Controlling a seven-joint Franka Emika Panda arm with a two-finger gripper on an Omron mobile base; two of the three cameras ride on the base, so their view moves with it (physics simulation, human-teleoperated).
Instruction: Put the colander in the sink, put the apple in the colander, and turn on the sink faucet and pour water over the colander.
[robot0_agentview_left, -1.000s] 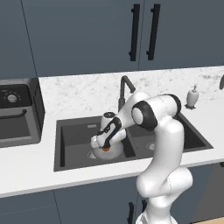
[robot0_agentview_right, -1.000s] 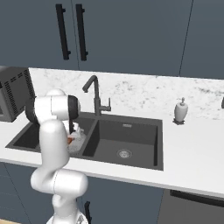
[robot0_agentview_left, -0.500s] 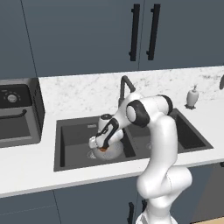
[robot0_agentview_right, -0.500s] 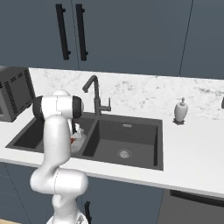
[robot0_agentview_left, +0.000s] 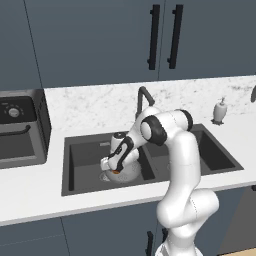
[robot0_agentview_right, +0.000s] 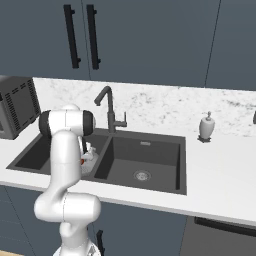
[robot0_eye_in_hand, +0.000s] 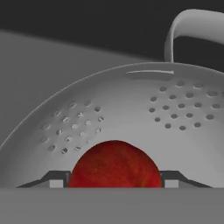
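We have our pincer (robot0_eye_in_hand: 114, 184) clamped on the apple (robot0_eye_in_hand: 114, 165) low inside the colander (robot0_eye_in_hand: 131, 109) in the sink's (robot0_agentview_left: 80, 150) left basin, so next we release, then reach for the faucet (robot0_agentview_left: 144, 100).

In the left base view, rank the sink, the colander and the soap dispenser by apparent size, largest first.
1. sink
2. colander, partly hidden by the arm
3. soap dispenser, which stands farther back, so its place against the colander is unsure.

A white soap bottle (robot0_agentview_left: 218, 111) stands on the speckled white counter (robot0_agentview_left: 90, 105), a dark microwave (robot0_agentview_left: 20, 129) sits at the side, and dark blue cupboards (robot0_agentview_left: 100, 40) hang above.
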